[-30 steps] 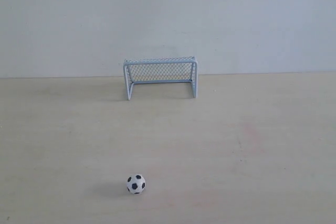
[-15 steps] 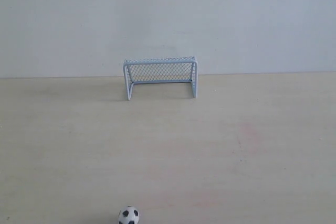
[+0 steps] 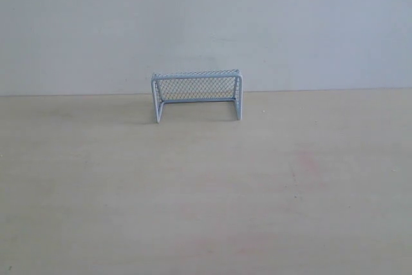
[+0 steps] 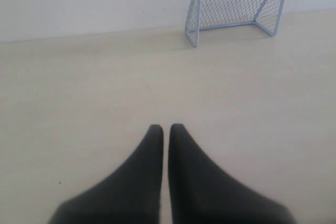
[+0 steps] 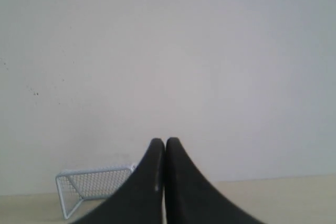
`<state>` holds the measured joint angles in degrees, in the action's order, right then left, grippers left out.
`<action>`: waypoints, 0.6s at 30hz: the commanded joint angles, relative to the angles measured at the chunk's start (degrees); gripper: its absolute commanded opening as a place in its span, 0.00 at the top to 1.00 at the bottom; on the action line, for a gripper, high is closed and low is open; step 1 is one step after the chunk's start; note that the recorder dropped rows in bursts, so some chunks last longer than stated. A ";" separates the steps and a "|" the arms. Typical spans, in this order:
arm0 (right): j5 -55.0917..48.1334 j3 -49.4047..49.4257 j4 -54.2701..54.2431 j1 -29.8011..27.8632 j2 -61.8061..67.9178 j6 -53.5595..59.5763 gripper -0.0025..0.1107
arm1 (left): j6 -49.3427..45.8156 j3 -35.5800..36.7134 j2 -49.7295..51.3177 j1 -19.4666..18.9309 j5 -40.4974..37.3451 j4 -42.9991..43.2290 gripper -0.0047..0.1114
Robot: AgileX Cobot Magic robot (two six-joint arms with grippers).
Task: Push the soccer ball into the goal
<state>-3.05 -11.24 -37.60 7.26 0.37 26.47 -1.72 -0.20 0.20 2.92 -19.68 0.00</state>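
Observation:
The goal (image 3: pixel 197 94), a pale blue-white tube frame with fine mesh, stands at the far edge of the table against the wall; it also shows in the left wrist view (image 4: pixel 237 10) and partly in the right wrist view (image 5: pixel 94 187). The soccer ball is out of view in every frame. My left gripper (image 4: pixel 165 128) is shut with nothing between its black fingers, low over the table and well short of the goal. My right gripper (image 5: pixel 165 141) is shut too, held higher and facing the wall. Neither gripper shows in the exterior view.
The pale wooden table (image 3: pixel 290 178) runs from the front of the view back to a plain white wall (image 3: pixel 290 24). A faint reddish stain (image 3: pixel 308 162) marks the tabletop right of centre.
The soccer ball has rolled toward the front edge of the exterior view, away from the goal, and has left the frame. The goal has not moved.

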 commanded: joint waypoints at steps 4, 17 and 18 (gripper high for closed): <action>0.93 7.60 41.30 -0.38 0.35 -42.89 0.98 | 0.22 0.20 -0.20 0.29 0.35 0.00 0.92; -9.43 11.24 41.16 -0.38 -0.37 -40.96 0.98 | 0.22 0.20 -0.20 0.29 0.35 0.00 0.92; -10.19 11.24 41.16 -0.38 -0.37 -40.96 0.98 | 0.22 0.20 -0.20 0.29 0.35 0.00 0.92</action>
<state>-10.93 -0.27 2.95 7.17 0.37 -15.11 -1.72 -0.20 0.20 2.92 -19.57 0.00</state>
